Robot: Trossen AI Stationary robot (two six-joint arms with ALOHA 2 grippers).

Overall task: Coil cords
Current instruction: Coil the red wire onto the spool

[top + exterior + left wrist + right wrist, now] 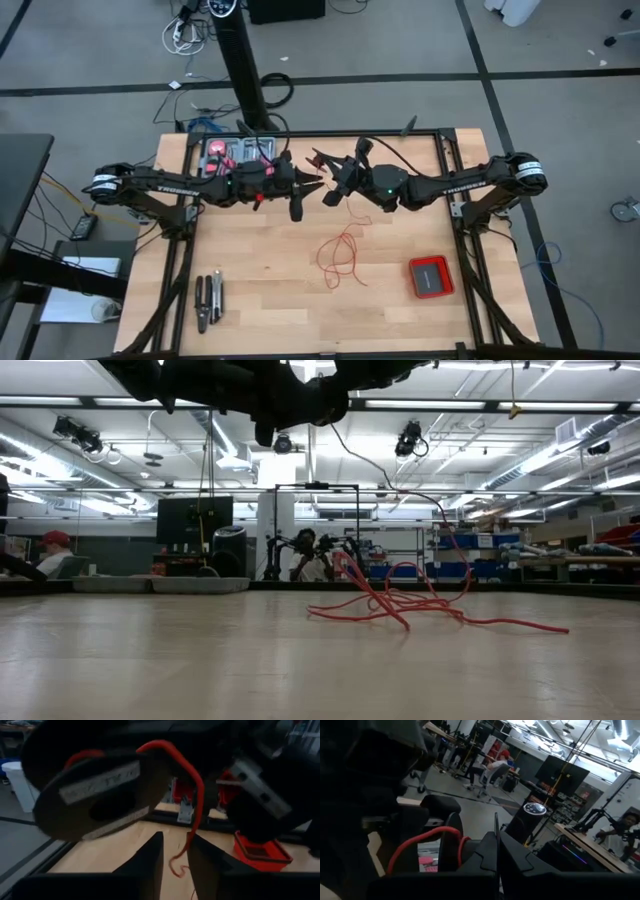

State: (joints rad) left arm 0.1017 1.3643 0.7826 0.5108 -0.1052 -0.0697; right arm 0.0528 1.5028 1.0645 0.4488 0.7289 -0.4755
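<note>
The cord is a thin red wire. Its loose loops (340, 255) lie on the wooden table below the arms, and one strand (447, 545) rises from them toward the grippers. Both arms meet level above the table's middle. My right gripper (496, 852) is shut and carries a black spool (95, 795) with red wire (420, 842) over it. My left gripper (176, 865) faces the spool and stands open. The wire (192, 820) hangs off the spool down through the gap between its fingers; whether it touches them I cannot tell. My right gripper holds the black spool clear of the table, coming at it level from the table's right. Its shut fingers meet on a thin dark edge (496, 827). Which part of the spool that is, the gripper's own body hides.
A flat red box (430, 277) lies at the table's near right and pliers (208, 300) at the near left. A tray with pink items (240, 155) sits at the far left, behind the left arm. Bare wood lies around the loose loops.
</note>
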